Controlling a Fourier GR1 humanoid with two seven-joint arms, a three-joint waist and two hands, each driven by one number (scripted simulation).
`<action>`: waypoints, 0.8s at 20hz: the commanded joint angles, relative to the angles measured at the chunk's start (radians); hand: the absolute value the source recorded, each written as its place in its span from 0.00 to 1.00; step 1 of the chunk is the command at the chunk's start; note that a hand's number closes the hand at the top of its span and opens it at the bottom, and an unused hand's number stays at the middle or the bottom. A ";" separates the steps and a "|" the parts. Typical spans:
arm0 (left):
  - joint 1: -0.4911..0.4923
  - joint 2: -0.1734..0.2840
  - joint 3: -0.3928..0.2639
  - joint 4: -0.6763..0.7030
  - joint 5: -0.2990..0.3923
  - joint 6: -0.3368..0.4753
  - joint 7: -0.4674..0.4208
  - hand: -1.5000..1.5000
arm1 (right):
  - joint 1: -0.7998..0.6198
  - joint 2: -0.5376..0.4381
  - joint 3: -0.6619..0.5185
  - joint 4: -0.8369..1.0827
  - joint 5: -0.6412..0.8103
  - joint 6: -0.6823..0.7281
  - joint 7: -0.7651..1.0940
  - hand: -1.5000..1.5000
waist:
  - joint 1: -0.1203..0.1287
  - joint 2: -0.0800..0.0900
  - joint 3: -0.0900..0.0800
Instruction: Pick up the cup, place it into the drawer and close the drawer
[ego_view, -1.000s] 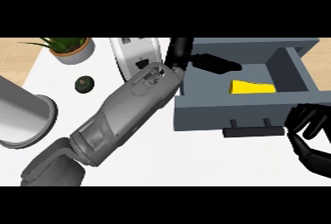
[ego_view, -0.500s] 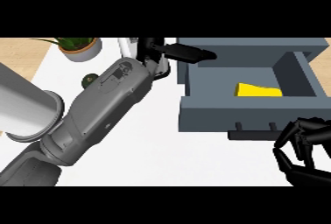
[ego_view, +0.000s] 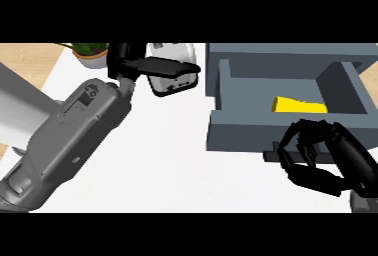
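Left hand (ego_view: 148, 65) over white appliance (ego_view: 173, 75); right hand (ego_view: 325, 157) curled by drawer (ego_view: 288, 125).

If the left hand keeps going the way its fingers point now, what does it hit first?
Probably the white appliance: the left hand points rightward across it, fingers lying over its top. Beyond it stands the grey drawer wall; depth is unclear.

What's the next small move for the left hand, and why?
Probably keep moving away from the drawer. The left hand is over the white appliance by the plant, thumb across it, and the cup is already in the drawer. The drawer already stands open, the yellow cup inside.
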 joint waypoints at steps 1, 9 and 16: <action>0.043 0.058 0.051 -0.049 0.022 -0.042 0.028 0.00 | -0.108 -0.009 0.083 0.152 0.180 -0.053 -0.046 1.00 | 0.006 0.007 0.000; 0.303 0.181 0.062 -0.295 0.023 -0.083 0.011 0.00 | -0.163 -0.023 0.205 0.423 0.482 -0.201 -0.101 1.00 | 0.022 0.003 0.001; 0.389 0.223 0.145 -0.304 0.025 -0.169 -0.010 0.00 | -0.462 0.090 0.161 0.841 0.544 -0.308 -0.153 1.00 | 0.006 0.011 0.001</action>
